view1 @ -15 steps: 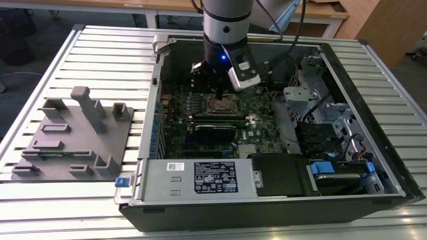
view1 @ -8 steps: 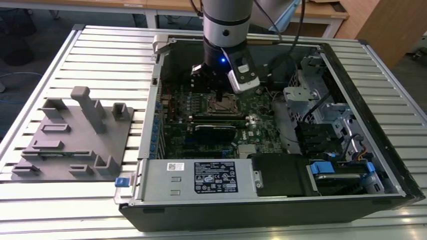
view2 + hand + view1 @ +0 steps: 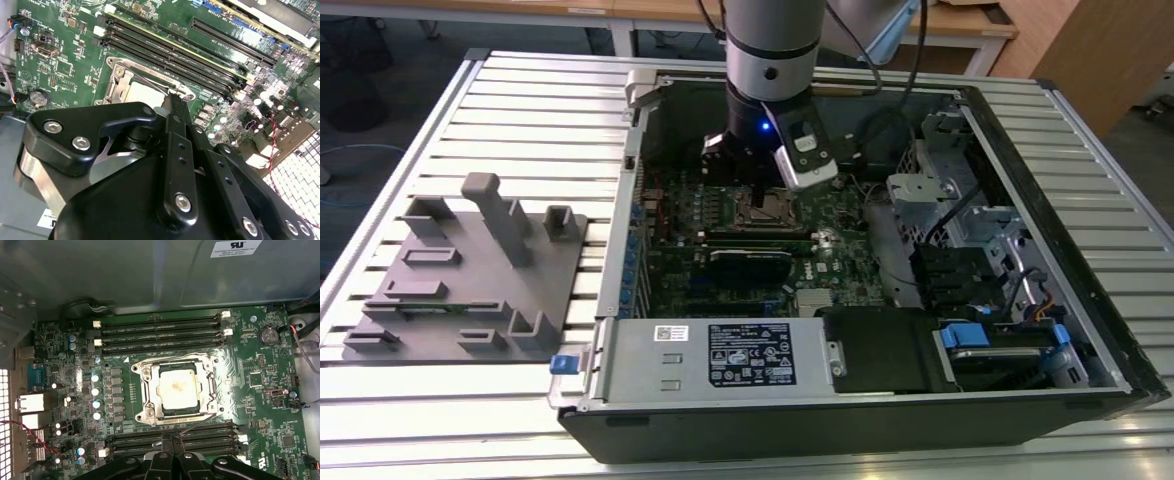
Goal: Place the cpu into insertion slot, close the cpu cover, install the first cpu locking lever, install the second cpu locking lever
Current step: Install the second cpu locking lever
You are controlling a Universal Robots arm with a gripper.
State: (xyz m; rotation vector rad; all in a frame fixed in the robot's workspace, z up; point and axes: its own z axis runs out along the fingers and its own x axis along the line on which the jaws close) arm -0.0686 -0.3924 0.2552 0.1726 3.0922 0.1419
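One pincer of mine (image 3: 172, 452), fingers pressed together, hovers beside the cpu cover (image 3: 145, 400) lying over the cpu (image 3: 176, 388).

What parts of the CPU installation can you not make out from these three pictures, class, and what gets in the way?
- Gripper fingertips: cut off by the frame edge in the first wrist view, so open or shut is unclear.
- The insertion slot: its near half is hidden behind the gripper body in the second wrist view.
- The cpu cover and levers: too small in the exterior view; the arm overlaps them.
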